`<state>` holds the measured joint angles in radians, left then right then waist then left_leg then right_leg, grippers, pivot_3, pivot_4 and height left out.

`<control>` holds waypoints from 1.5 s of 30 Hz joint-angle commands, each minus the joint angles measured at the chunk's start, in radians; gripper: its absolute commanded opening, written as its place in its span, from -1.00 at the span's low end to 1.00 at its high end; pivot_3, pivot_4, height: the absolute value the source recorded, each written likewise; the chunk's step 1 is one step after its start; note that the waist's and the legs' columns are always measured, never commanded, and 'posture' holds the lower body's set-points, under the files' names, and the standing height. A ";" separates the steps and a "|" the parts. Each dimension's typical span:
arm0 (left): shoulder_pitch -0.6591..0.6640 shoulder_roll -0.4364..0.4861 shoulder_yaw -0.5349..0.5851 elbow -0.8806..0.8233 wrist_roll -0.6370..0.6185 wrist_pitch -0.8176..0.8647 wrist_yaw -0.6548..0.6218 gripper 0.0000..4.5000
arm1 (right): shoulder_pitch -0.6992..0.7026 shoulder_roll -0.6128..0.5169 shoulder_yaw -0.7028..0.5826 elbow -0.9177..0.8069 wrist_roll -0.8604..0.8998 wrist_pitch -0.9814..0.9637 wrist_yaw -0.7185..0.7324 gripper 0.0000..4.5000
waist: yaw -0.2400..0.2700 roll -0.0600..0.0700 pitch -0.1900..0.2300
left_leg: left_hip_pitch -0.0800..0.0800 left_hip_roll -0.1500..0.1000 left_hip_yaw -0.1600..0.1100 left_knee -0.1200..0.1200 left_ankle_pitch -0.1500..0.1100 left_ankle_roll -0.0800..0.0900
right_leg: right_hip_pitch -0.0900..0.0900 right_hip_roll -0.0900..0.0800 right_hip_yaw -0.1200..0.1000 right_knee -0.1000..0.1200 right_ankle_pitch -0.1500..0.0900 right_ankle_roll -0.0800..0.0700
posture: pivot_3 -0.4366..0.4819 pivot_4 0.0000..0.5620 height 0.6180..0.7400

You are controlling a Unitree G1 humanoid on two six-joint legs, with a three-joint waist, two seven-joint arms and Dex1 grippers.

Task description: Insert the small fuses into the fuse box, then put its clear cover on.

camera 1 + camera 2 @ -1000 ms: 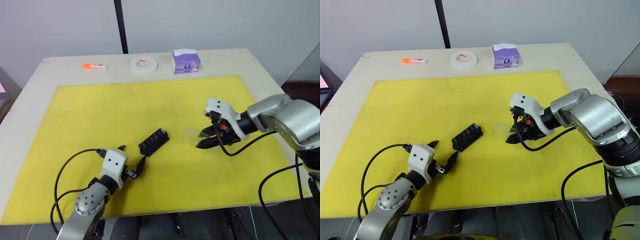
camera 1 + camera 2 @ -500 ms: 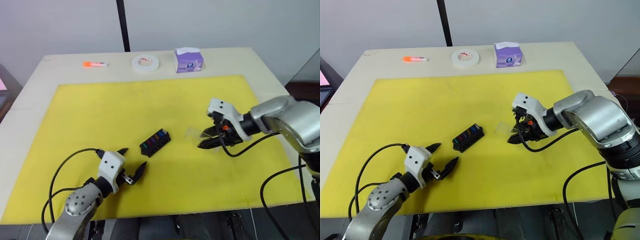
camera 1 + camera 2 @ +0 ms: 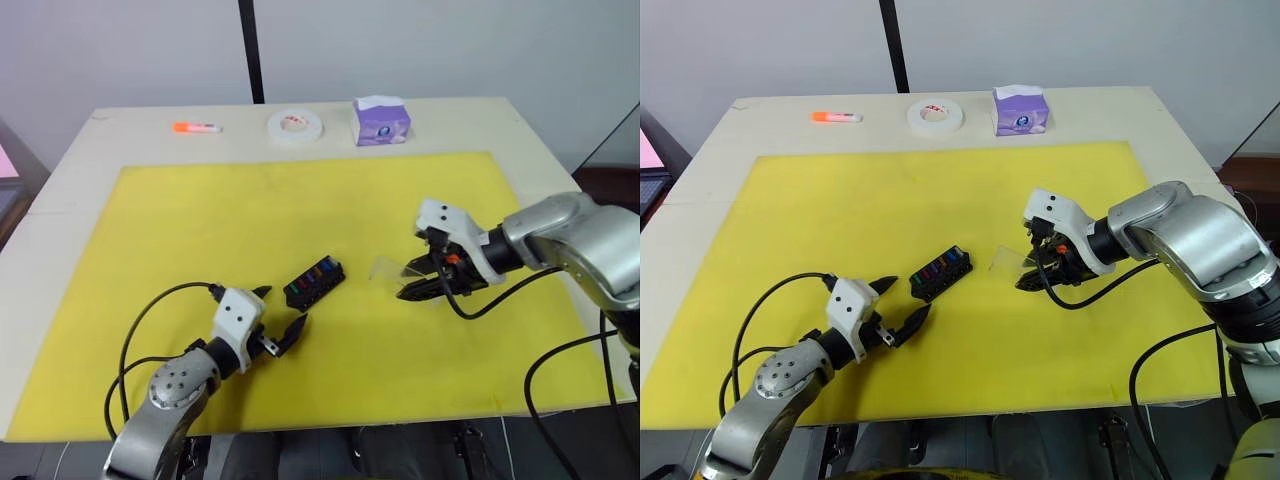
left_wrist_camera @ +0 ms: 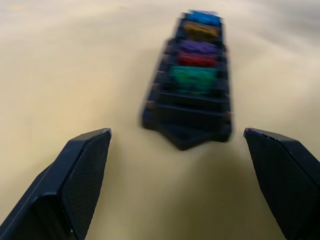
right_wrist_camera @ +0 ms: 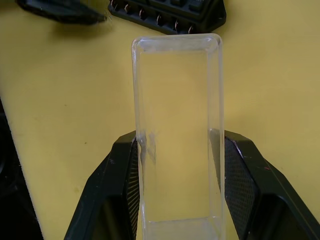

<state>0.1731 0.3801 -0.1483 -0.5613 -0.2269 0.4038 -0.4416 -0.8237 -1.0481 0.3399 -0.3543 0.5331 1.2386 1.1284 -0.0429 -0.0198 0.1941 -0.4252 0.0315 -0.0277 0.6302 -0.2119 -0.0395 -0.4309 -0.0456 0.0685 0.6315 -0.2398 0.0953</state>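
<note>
- Left gripper (image 3: 275, 325): jaws spread, nothing between them, pointed at the fuse box (image 3: 314, 282).
- Fuse box on the yellow mat (image 3: 180, 230), fuses (image 4: 193, 77) seated; probably light and likely to skid.
- Right gripper (image 3: 421, 278): jaws clamp the clear cover (image 5: 177, 130) by its long edges; likely thin and slippery.

Clear cover (image 3: 1006, 259) in right hand (image 3: 1033, 271)

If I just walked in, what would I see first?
Probably the big yellow mat covering the table. In the middle lies a black fuse box filled with little coloured fuses. The right gripper holds a clear cover beside it, and the left gripper waits open just in front.
</note>
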 commanded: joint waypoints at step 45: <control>-0.528 0.239 -0.080 0.393 -0.113 -0.105 -0.707 0.22 | -0.133 0.012 -0.018 0.008 -0.122 -0.240 0.041 -0.16 | 0.023 0.003 -0.001 | 0.000 0.000 0.001 0.001 0.000 0.000 | 0.000 0.000 0.000 0.000 0.002 0.001 | -0.05 -0.47 1.00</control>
<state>-0.3169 0.6234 -0.2125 -0.1908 -0.3153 0.3226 -1.0797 -0.9072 -1.0485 0.3396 -0.3391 0.4039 0.9656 1.1664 -0.0202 -0.0169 0.1931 -0.4257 0.0316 -0.0273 0.6315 -0.2116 -0.0394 -0.4307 -0.0453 0.0684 0.6316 -0.2382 0.0960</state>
